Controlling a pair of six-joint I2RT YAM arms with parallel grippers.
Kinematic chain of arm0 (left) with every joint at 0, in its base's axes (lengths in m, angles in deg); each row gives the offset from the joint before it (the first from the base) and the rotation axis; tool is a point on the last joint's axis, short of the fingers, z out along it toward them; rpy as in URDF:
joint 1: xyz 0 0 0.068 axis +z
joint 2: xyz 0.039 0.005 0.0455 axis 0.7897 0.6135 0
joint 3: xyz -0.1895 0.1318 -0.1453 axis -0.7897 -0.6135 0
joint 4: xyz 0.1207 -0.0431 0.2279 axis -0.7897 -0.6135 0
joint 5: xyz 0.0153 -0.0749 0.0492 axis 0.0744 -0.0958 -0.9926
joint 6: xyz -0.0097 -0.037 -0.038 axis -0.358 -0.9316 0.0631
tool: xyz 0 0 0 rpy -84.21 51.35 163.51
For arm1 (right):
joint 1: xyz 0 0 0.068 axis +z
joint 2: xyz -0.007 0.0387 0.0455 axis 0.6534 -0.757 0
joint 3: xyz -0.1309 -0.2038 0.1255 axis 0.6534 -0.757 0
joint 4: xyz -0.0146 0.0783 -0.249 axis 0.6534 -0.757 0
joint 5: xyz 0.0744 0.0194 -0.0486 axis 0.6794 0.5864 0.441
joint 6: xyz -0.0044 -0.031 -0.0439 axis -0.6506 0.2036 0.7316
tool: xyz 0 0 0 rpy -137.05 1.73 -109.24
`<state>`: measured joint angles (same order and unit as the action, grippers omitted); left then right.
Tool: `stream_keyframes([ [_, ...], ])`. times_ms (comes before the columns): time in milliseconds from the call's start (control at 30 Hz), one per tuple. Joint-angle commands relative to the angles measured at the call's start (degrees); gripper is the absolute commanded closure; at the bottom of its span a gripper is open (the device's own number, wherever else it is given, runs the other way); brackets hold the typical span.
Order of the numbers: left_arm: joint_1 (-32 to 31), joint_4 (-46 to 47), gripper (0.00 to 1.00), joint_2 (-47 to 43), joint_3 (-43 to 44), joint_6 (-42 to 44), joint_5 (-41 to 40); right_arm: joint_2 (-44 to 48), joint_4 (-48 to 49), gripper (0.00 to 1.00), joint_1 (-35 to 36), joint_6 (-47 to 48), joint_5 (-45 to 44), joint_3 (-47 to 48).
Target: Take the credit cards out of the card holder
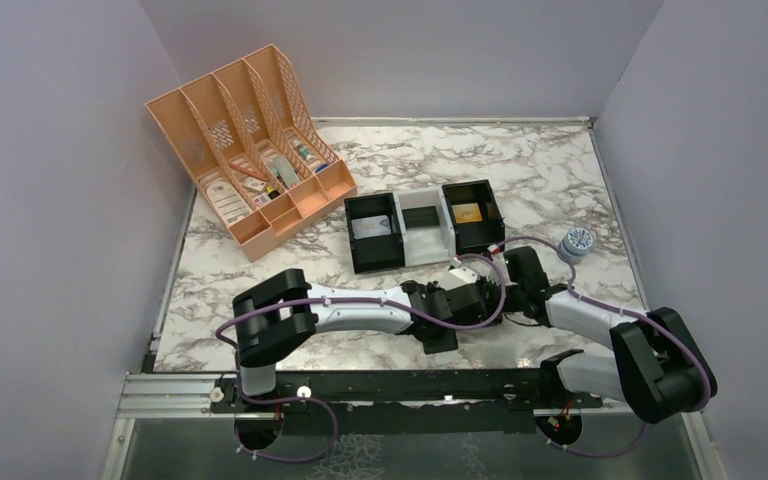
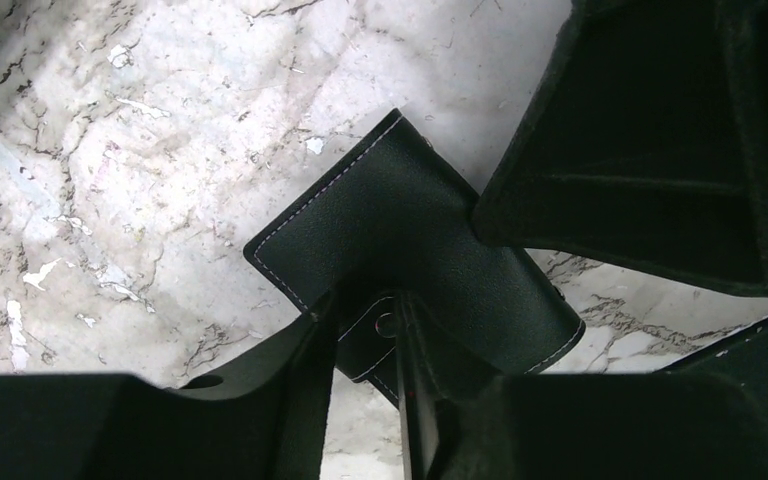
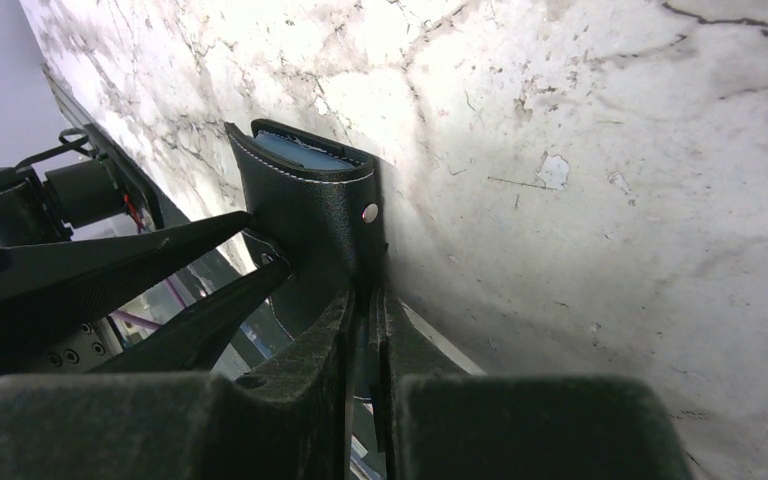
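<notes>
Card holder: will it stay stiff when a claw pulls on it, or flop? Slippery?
Probably pliable: the card holder is a stitched folded cover with a rounded edge, so it may flex where the right claw pinches it. Its grained matte skin likely grips well. Flat and thin, it should slide on the marble table rather than roll.

top: overhead, whole table (image 1: 560, 170) | wrists: close, both on card holder (image 2: 410, 230)

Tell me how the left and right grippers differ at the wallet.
The right gripper is pinched shut on an edge of the wallet, while the left gripper has its fingers apart. The left gripper straddles the snap tab; the right gripper does not. Both are at the same wallet.
</notes>
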<state>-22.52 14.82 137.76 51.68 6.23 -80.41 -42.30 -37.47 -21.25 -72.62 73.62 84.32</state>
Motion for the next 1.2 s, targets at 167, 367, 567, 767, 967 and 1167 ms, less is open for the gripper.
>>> stream_keyframes([
  [167, -0.1, -2.7, 0.66, 1.4, -1.4, 9.9, 6.9, 0.1, -0.6, 0.91, 0.1, 0.5, -2.9, 0.0],
  [367, 0.0, -2.6, 0.58, 0.2, -3.5, 14.2, 11.9, 0.1, -0.6, 0.91, 0.1, 0.6, -2.7, 0.0],
  [567, 1.3, -3.0, 0.59, 1.2, -2.9, 18.3, 15.8, -0.1, -0.6, 0.91, 0.1, 0.6, -2.8, 0.1],
  [767, 3.2, -2.9, 0.72, 3.4, -3.3, 20.6, 24.0, 0.1, -0.7, 0.91, 0.1, 0.6, -2.9, 0.1],
  [967, 5.4, -2.6, 0.99, 2.1, -5.8, 21.5, 27.7, -0.2, -0.9, 0.91, 0.1, 0.7, -3.4, 0.3],
  [1167, 6.8, 0.8, 1.0, -2.9, -7.9, 20.8, 26.9, -0.1, -0.9, 0.91, 0.1, 0.4, -4.2, 0.3],
])
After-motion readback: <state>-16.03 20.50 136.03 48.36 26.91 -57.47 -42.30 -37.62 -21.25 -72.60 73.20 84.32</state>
